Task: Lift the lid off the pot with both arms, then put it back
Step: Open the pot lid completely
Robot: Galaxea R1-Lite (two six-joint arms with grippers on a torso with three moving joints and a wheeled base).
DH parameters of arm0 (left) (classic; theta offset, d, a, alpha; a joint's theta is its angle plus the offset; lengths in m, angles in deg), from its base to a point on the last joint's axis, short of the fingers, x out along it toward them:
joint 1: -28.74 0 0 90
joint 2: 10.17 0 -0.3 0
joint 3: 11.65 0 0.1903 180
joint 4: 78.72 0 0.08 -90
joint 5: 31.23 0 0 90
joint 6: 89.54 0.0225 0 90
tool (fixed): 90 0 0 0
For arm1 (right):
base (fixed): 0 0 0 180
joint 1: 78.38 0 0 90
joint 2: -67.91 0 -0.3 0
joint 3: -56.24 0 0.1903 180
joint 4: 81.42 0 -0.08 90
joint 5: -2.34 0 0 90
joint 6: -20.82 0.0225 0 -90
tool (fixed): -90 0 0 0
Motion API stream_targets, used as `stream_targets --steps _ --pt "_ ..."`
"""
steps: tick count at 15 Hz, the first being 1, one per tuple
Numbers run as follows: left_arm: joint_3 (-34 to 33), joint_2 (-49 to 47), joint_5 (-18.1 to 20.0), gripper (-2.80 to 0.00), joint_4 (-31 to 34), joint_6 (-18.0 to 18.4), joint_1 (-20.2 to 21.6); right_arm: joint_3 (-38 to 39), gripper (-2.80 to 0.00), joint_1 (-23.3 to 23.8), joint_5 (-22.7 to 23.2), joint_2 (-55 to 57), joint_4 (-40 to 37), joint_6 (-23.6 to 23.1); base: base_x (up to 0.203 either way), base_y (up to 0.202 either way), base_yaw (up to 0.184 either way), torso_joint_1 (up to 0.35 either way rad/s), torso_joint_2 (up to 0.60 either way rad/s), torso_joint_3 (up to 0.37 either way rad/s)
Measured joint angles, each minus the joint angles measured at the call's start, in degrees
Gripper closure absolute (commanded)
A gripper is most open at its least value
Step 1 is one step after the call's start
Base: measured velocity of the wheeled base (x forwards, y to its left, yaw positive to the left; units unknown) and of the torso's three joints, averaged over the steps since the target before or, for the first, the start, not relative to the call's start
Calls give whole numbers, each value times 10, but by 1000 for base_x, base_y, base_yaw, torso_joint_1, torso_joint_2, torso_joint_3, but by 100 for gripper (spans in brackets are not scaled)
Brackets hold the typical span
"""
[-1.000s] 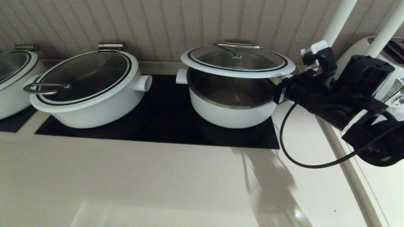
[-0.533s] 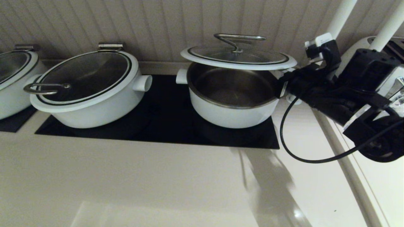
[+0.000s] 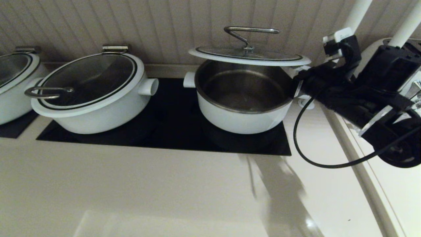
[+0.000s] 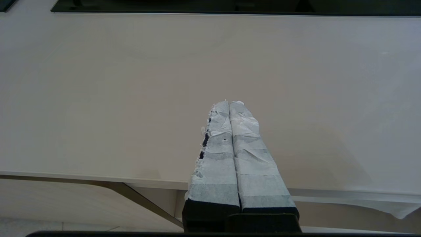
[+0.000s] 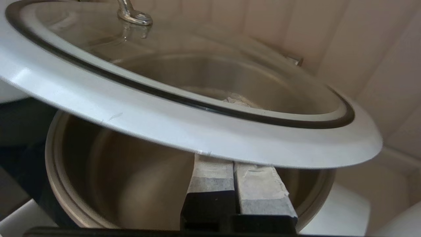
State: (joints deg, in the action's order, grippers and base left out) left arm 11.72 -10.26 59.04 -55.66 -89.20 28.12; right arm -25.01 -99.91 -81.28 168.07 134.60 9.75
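Note:
The lid [image 3: 250,54], glass with a white rim and a steel bar handle, hangs lifted above the open white pot [image 3: 243,115], whose steel inside shows. My right gripper [image 3: 297,77] is at the pot's right side. In the right wrist view its taped fingers [image 5: 210,174] are pressed together and go under the lid's white rim [image 5: 197,125], with the tips showing through the glass beyond it. The pot [image 5: 98,171] lies below them. My left gripper [image 4: 229,103] is shut and empty over bare counter, out of the head view.
A wider white pot with a loop-handled lid [image 3: 92,95] stands to the left on the black cooktop [image 3: 171,128]. Another pot [image 3: 13,82] is at the far left. A white appliance [image 3: 406,62] stands behind my right arm. A black cable [image 3: 296,141] loops over the counter.
The lid has risen higher above the pot, carried on my right gripper's fingers, and now shows nearly edge-on. My right arm has moved up with it.

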Motion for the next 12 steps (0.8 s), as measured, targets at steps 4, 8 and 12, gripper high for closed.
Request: stream_targets --steps 4,8,12 --pt "0 0 0 0 0 0 0 -19 0 2 0 -3 0 0 0 0 0 0 0 0" --pt "0 0 0 0 0 0 0 -34 0 5 1 -3 1 0 0 0 0 0 0 0" --pt "0 0 0 0 0 0 0 -52 0 9 1 -3 0 0 0 0 0 0 0 0"
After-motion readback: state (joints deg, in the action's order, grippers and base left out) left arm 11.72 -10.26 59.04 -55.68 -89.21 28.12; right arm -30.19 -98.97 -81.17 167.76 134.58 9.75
